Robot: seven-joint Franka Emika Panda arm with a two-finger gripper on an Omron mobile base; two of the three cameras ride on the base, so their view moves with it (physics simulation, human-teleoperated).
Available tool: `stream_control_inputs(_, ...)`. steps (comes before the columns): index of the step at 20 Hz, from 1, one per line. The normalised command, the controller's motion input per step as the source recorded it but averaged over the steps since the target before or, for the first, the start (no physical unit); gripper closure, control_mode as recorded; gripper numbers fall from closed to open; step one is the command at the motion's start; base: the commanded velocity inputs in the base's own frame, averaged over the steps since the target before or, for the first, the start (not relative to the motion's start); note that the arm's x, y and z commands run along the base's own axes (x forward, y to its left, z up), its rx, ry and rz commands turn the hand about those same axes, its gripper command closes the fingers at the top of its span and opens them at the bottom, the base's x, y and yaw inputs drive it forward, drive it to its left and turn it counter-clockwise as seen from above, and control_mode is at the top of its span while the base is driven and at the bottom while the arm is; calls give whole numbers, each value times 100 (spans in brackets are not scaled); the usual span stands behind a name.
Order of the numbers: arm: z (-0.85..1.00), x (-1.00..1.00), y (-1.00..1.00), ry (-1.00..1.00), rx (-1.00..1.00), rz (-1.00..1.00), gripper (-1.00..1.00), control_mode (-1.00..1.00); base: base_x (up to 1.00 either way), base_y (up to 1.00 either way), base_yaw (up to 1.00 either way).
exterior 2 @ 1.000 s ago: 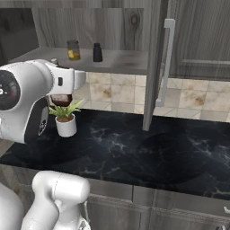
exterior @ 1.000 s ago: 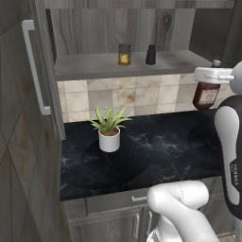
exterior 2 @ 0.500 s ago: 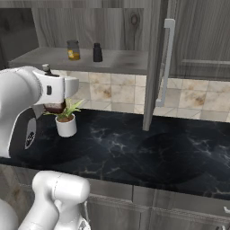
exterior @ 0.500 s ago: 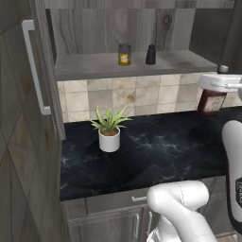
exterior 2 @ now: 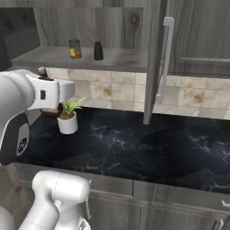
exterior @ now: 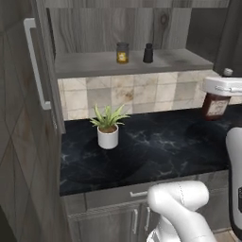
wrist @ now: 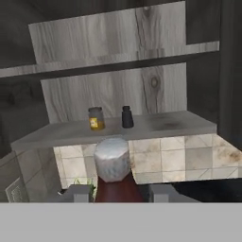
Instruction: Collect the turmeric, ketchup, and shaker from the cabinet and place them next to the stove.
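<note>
Gripping the ketchup, the pincer has swung farther from the cabinet.

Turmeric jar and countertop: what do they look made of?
The turmeric jar looks like clear glass, hedged: yellow-orange contents show through under a dark lid. The countertop looks like polished black stone, probably marble: pale veins and a soft sheen.

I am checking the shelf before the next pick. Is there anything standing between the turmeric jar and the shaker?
No. In the left base view the turmeric and the shaker stand apart on the cabinet shelf, with only bare shelf between them.
</note>
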Motion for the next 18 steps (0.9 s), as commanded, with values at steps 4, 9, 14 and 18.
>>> stream_control_inputs(4, 0, 0, 0, 0, 0, 0, 100, 100, -89, -13, -12)
stream_control_inputs(9, 0, 0, 0, 0, 0, 0, 100, 100, -91, -39, -7)
stream_control_inputs(14, 0, 0, 0, 0, 0, 0, 100, 100, -76, -70, -2)
stream_control_inputs(18, 0, 0, 0, 0, 0, 0, 100, 100, -55, -95, 0)
